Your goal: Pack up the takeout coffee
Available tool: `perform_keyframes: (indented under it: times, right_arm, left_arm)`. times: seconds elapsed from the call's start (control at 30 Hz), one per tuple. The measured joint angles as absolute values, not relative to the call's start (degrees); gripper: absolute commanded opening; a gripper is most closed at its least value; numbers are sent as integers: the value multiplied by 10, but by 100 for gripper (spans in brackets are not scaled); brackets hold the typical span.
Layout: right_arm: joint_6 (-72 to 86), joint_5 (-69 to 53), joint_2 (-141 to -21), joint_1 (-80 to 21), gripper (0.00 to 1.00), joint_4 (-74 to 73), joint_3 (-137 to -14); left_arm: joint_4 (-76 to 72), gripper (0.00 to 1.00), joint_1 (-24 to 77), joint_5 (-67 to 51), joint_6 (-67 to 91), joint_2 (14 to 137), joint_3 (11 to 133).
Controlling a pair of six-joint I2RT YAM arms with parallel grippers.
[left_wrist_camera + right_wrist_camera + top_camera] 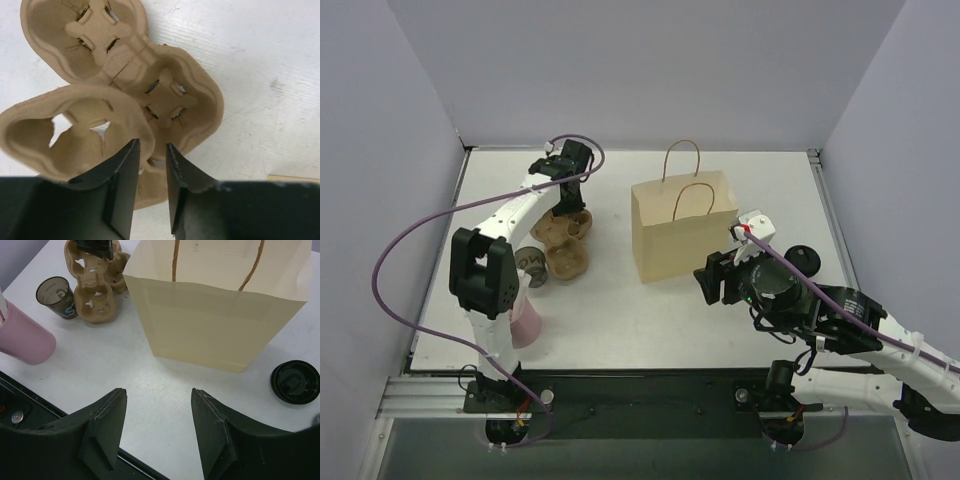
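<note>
My left claw [152, 150] hung over the far-left part of the table, its jaws only a slim gap apart, astride the rim where one brown pulp tray [165, 75] overlapped a second tray [60, 130]. I could not tell whether the pads were pinching that rim or only framing it. I judged I was there to free one tray as a carrier.

The takeout coffee cup [56, 296] stood just beside the trays on their near side, mouth open and unlidded. Its dark lid [295, 381] lay well apart, between the paper bag [220, 325] and the table's right edge. Nothing was packed yet, and to my mind the lid belonged on the cup first.

The bag stood upright mid-table toward the far edge, handles up and mouth open, as it had to be to take a cup from above. My right claw [157, 392] hovered over the near side in front of it, jaws about half apart and empty, well placed to steady the bag or fetch the lid.

A pink cup [25, 337] sat by the near-left corner, out of the way.

The table [150, 370] was matte white, faintly scuffed, boxed by plain pale lilac walls.
</note>
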State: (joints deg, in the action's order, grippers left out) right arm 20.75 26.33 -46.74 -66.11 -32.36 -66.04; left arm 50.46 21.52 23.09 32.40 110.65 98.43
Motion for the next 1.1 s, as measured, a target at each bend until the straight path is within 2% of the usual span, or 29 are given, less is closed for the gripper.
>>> perform_keyframes:
  times: [0.27, 0.4, 0.7, 1.1]
  right_arm:
    - [208, 263, -466, -661, 54, -324, -660]
    - [209, 263, -464, -661, 54, -324, -660]
    - [210, 263, -450, -661, 54, -324, -657]
    - [210, 263, -448, -665, 54, -324, -657]
  left_arm:
    - [533, 60, 245, 307, 372, 1114, 986]
    - [538, 61, 263, 335, 418, 1095, 956]
    - [486, 58, 265, 357, 476, 995, 808]
    - [411, 61, 232, 361, 497, 990, 736]
